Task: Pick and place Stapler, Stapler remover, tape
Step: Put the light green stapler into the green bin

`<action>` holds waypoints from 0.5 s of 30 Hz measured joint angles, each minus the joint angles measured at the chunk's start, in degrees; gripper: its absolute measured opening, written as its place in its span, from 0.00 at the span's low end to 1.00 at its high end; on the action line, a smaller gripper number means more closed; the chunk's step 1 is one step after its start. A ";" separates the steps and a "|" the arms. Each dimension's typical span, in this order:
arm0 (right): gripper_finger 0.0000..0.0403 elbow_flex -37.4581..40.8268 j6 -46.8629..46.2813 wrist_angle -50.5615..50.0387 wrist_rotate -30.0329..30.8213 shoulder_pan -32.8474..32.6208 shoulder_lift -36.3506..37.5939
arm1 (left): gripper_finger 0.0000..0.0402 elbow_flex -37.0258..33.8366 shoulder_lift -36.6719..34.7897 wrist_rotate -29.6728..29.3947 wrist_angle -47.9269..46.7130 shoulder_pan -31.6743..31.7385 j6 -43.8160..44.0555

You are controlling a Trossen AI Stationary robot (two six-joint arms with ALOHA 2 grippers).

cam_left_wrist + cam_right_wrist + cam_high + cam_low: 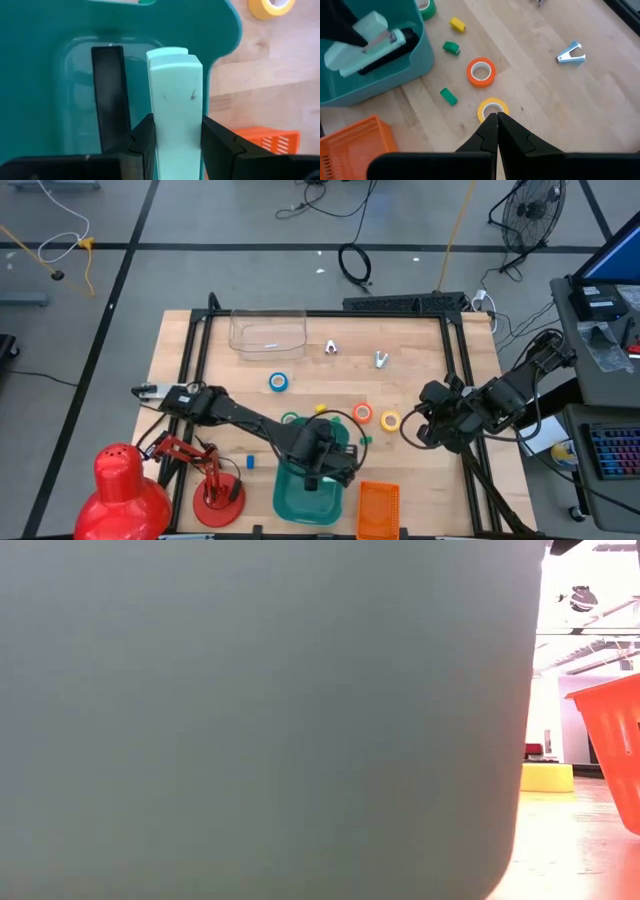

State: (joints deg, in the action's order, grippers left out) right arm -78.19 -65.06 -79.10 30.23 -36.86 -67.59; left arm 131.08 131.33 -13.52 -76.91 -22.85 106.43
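Holding the stapler over the teal bin, my left gripper had its fingers pinched on the mint body from both sides, about halfway shut. In the right wrist view the stapler hung tilted inside the bin's rim, not yet let go. It looked like a stiff plastic-and-metal lump, probably the heaviest thing in the job, and the smooth shell seemed a bit slippery, so gripping across the narrow flat sides near the middle struck me as the safest hold.

My right gripper sat fully shut and empty, above the table just beside the yellow tape. The orange tape lay near it, the blue tape well apart up the table, and the green tape was half hidden behind the bin. Those rolls looked light and rigid; I figured one finger through the hole and one outside would grab better than squeezing the round edge.

The remover lay on bare wood, small and light with springy jaws, so I'd have pinched it across its closed back end.
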 joint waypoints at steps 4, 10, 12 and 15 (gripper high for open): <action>0.00 0.00 1.34 0.01 0.01 0.01 0.00 | 0.30 -2.60 -0.06 0.56 3.25 0.23 -1.14; 0.00 0.00 1.36 -0.03 1.19 0.02 0.00 | 0.30 -6.51 -0.06 2.98 8.27 0.89 -3.47; 0.00 0.00 1.44 0.01 1.17 0.02 0.00 | 0.30 -8.11 -0.06 3.27 10.03 1.07 -3.76; 0.00 0.00 1.38 0.01 1.16 0.02 0.00 | 0.30 -9.27 -0.02 4.71 10.60 1.14 -3.92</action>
State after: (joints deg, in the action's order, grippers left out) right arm -78.19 -63.68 -79.09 31.39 -36.84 -67.59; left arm 121.81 131.31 -8.81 -66.31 -21.71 102.51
